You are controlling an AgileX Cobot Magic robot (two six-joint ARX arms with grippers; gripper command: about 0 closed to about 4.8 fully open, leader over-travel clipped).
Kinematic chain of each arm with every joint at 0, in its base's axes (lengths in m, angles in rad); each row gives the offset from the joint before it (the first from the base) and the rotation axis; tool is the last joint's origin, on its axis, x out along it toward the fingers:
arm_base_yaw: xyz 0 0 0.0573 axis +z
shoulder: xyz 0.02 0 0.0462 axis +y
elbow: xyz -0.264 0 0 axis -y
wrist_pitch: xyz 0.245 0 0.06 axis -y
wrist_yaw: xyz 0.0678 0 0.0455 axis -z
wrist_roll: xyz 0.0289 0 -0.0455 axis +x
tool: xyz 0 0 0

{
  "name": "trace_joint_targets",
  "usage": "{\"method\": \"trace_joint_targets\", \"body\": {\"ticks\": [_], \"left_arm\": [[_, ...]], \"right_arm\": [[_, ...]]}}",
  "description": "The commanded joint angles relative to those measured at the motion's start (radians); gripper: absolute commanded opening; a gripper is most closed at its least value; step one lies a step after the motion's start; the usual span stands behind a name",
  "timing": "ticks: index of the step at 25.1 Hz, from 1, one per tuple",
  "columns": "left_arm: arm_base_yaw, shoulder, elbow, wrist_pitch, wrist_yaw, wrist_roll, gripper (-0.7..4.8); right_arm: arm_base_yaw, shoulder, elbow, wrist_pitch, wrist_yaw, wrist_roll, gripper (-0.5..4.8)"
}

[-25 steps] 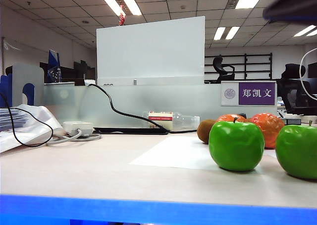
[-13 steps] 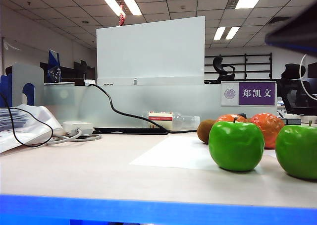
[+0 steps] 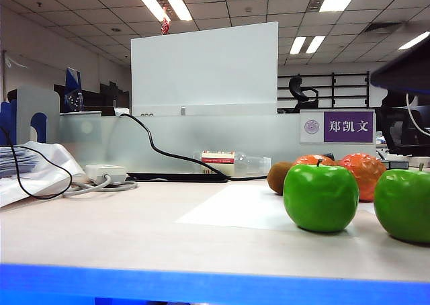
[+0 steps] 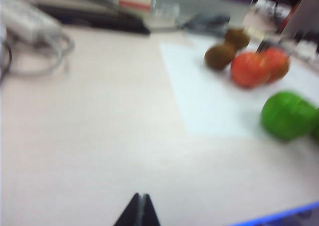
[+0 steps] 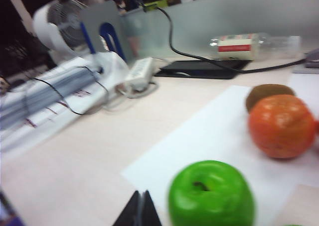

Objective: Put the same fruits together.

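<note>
White paper [image 5: 209,131] holds apple [image 5: 211,193] lower than shut right gripper [image 5: 138,209].

Two green apples [image 3: 320,198], two orange fruits [image 4: 250,69], seemingly two kiwis [image 4: 220,56]

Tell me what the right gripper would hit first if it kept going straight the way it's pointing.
Probably the glossy green apple. The right gripper, jaws shut, is held well above the apple's height, so it might graze or slip past; depth is unclear.
</note>
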Motion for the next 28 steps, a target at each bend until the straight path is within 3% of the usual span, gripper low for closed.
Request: {"method": "trace_joint_targets", "body": {"ticks": [1, 8, 14, 19, 28], "left_arm": [[0.0, -0.002, -0.052, 0.043, -0.002, 0.02, -0.06], [0.0, -0.002, -0.13, 0.252, -0.015, 0.113, -0.06], [0.0, -0.002, -0.131, 0.277, -0.021, 0.213, -0.06], [0.0, -0.002, -0.131, 0.278, -0.021, 0.2, -0.05], [0.0, -0.002, -0.131, 0.274, -0.02, 0.193, -0.05]], "right_arm": [[-0.042, 0.0, 0.0, -0.007, 0.0, -0.077, -0.05], [-0.158, 0.001, 0.001, -0.002, 0.001, -0.147, -0.05], [-0.232, 0.001, 0.002, 0.045, 0.005, -0.148, -0.05], [-0.298, 0.001, 0.002, 0.046, 0.008, -0.147, -0.05], [-0.293, 0.002, 0.002, 0.039, 0.01, -0.144, -0.05]]}}
